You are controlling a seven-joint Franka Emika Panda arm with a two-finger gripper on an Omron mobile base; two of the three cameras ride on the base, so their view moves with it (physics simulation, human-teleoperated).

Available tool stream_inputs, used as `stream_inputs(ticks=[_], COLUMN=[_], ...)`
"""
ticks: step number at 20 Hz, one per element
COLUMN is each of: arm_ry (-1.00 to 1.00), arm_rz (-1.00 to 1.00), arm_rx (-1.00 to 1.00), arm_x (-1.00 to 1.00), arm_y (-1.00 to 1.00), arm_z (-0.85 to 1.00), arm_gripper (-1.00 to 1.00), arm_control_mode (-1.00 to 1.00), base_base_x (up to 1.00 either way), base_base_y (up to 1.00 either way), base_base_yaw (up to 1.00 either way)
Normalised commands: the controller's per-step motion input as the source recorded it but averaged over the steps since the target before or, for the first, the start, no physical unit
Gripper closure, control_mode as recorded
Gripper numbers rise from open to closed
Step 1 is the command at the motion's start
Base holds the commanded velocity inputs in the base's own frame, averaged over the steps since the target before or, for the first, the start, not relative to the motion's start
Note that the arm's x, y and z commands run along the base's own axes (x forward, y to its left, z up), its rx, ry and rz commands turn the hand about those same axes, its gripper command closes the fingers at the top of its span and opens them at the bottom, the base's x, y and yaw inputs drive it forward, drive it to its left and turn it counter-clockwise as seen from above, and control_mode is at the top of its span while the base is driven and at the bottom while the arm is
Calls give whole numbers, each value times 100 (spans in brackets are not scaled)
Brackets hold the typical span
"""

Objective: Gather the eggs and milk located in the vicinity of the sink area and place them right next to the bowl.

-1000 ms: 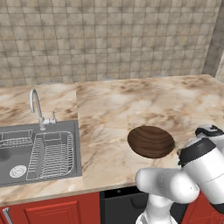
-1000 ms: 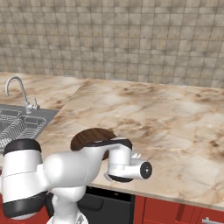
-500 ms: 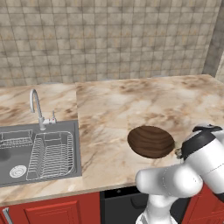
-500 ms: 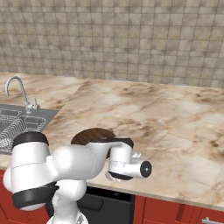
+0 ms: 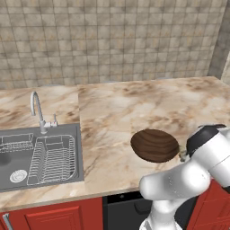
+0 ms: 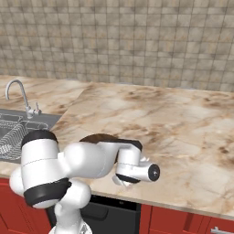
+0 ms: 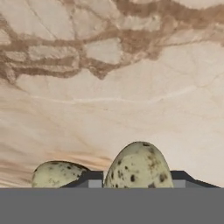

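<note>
Speckled eggs (image 7: 138,166) between the hand's (image 7: 138,181) fingertips

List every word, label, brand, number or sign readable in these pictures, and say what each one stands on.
None: no readable text on any surface.
The eggs carry only dark speckles, no stamp.
The bowl shows wood grain alone.
The counter, the tiled wall and the sink bear no lettering.

Two speckled pale olive eggs (image 7: 138,166) lie low over marbled counter beside the brown bowl (image 5: 154,145).
</note>
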Motion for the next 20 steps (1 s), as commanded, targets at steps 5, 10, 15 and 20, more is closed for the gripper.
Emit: stream_inputs(ticks=[5, 10, 15, 20], arm_ry=[0, 0, 0, 0], arm_rz=[-4, -4, -4, -5], arm_rx=[0, 0, 0, 0], arm_x=[20, 4, 0, 0], arm_y=[19, 19, 16, 8], arm_z=[-13, -19, -21, -10], arm_gripper=[100, 100, -100, -100], arm_control_mode=[-100, -100, -100, -100], base_base_x=[0, 0, 0, 0], base_base_y=[0, 0, 0, 0], base_base_yaw=[0, 0, 0, 0])
